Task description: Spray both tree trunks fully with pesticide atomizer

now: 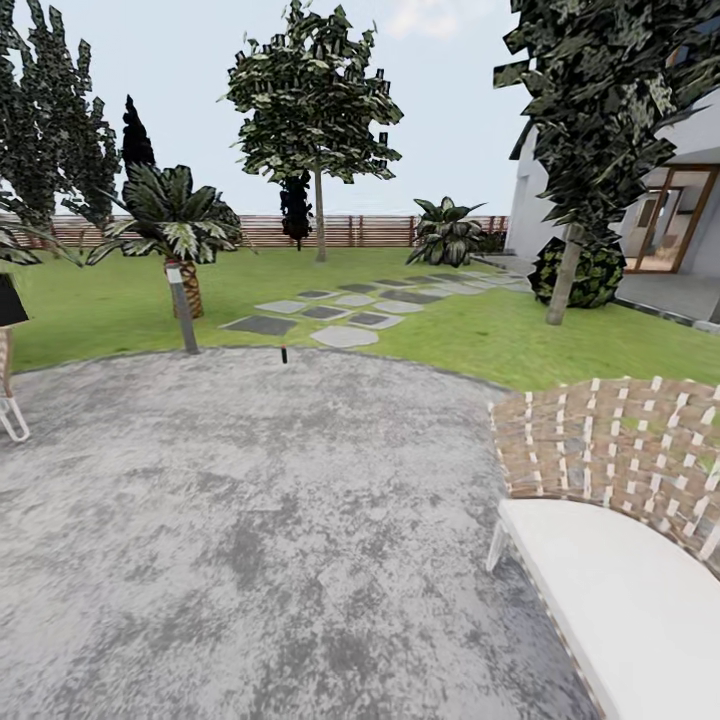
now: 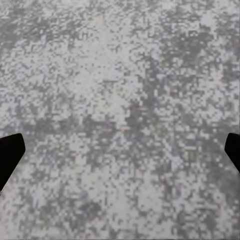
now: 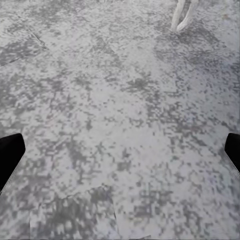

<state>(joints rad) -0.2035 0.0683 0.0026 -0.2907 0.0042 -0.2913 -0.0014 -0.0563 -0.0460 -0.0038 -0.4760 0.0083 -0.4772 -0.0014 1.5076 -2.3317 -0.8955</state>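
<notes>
Left tool (image 2: 120,150) wide open, empty, above mottled paving (image 2: 120,75), right tool (image 3: 120,150) likewise.

Grey mottled patio (image 1: 260,520), woven chair (image 1: 620,500) at right, lawn (image 1: 480,330), slat fence (image 1: 350,230), white house (image 1: 680,200).

A grey mottled patio (image 1: 250,530) meets the green lawn (image 1: 120,300). A woven-back chair (image 1: 620,520) stands near right. Stepping stones (image 1: 340,310) cross toward the white house (image 1: 680,200); a slatted fence (image 1: 270,231) runs behind a short palm (image 1: 180,240).
</notes>
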